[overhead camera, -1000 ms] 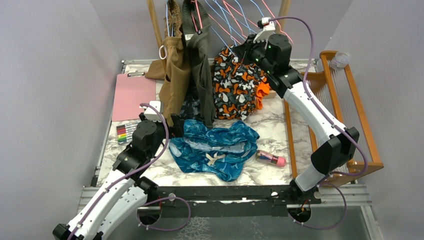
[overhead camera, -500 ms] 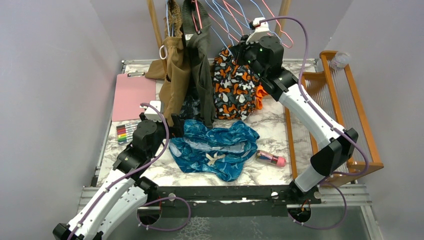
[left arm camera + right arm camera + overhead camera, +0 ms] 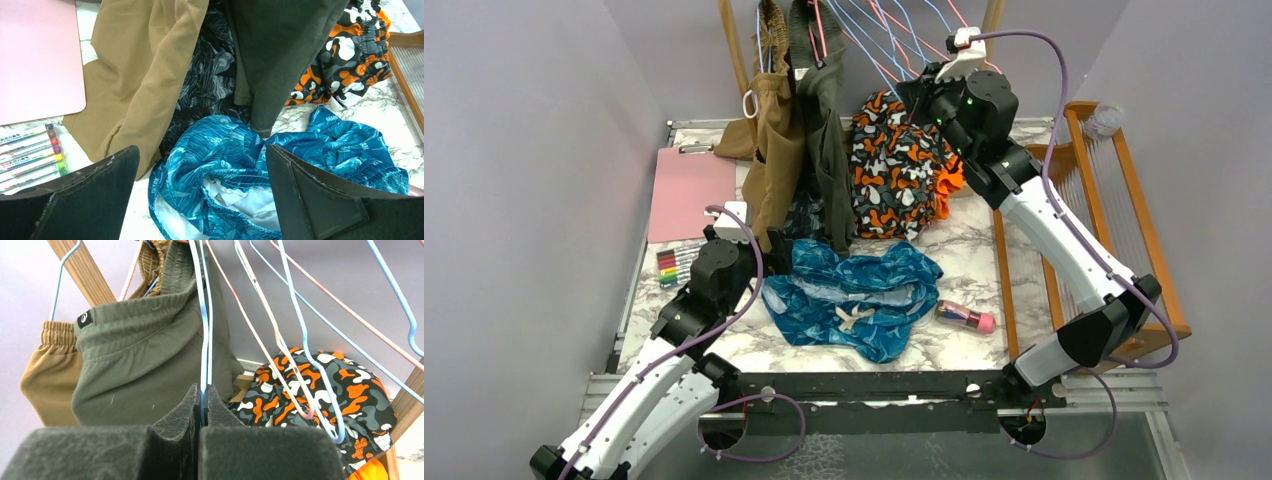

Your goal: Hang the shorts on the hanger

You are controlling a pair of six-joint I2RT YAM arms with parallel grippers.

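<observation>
The shiny teal-blue shorts [image 3: 854, 290] lie crumpled on the marble table, cream drawstring bow facing up; they also show in the lower part of the left wrist view [image 3: 220, 170]. My left gripper [image 3: 769, 262] hovers at their left edge, open and empty [image 3: 201, 150]. My right gripper [image 3: 921, 95] is raised at the back by the hanging rail. It is shut on the wire of a light-blue hanger [image 3: 204, 330], which runs straight up from between its pads. That hanger [image 3: 886, 72] slants up to the left in the top view.
Tan [image 3: 776, 150] and olive [image 3: 824, 130] garments hang at the back, with an orange camo garment [image 3: 894, 175] beside them. Several more pink and blue hangers [image 3: 300, 355] hang right of the held one. A pink clipboard [image 3: 692, 190], markers [image 3: 669, 265], a pink tube [image 3: 965, 317] and a wooden rack [image 3: 1114, 200] are also there.
My right wrist swung left, then back to the right and a little higher, still at the hangers. The left arm and the shorts have not moved.
</observation>
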